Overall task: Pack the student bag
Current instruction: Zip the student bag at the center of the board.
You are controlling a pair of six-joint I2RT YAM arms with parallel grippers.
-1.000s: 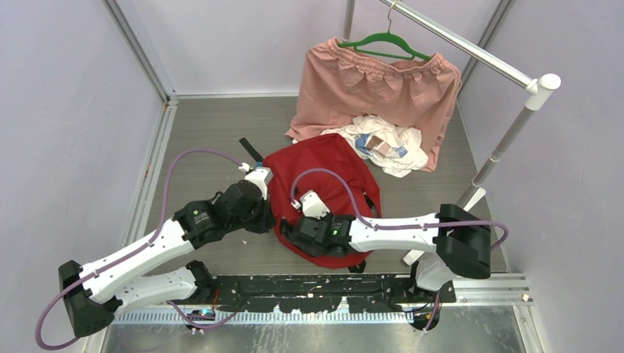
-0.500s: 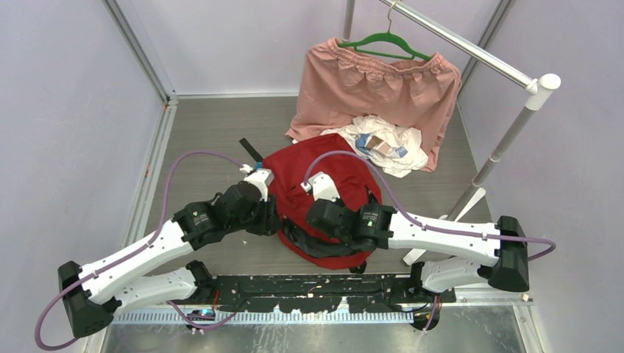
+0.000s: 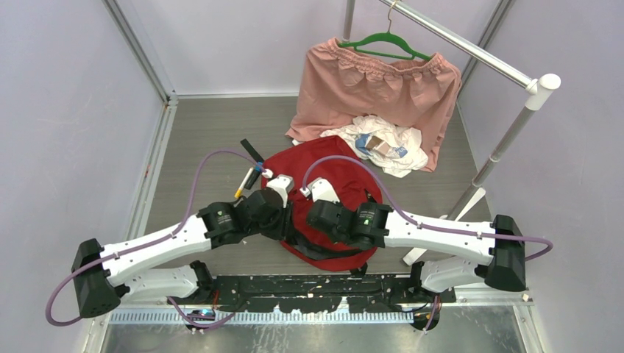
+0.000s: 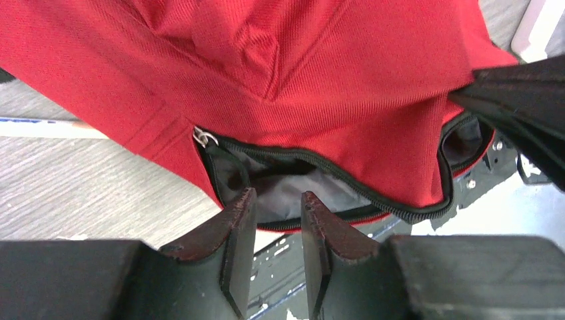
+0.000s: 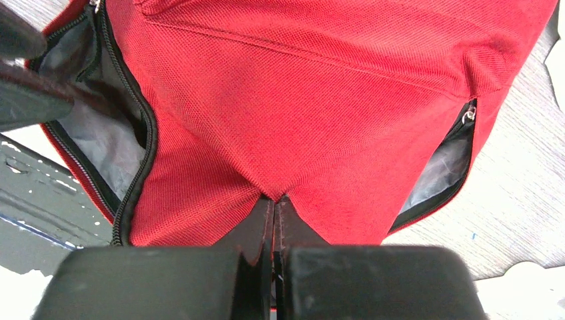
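Observation:
The dark-red student bag (image 3: 335,165) lies in the middle of the table, its black zipper open along the near edge and grey lining (image 4: 293,190) showing inside. My left gripper (image 4: 276,200) is open and empty, its fingertips right at the zipped-open mouth near the zipper pull (image 4: 203,137). My right gripper (image 5: 274,200) is shut on a pinch of the bag's red fabric (image 5: 320,100), which it holds lifted. In the top view both wrists sit close together over the bag's near edge, left (image 3: 274,213) and right (image 3: 335,220).
A pale pink garment (image 3: 375,84) hangs on a green hanger (image 3: 383,44) at the back, with a small white printed cloth (image 3: 390,147) below it. A metal rail (image 3: 471,48) runs at the right. A pen (image 3: 246,180) and black strap (image 3: 250,151) lie left of the bag.
My right arm moved its gripper up, holding the bag's fabric. My left gripper moved right to the bag's mouth, uncovering the pen.

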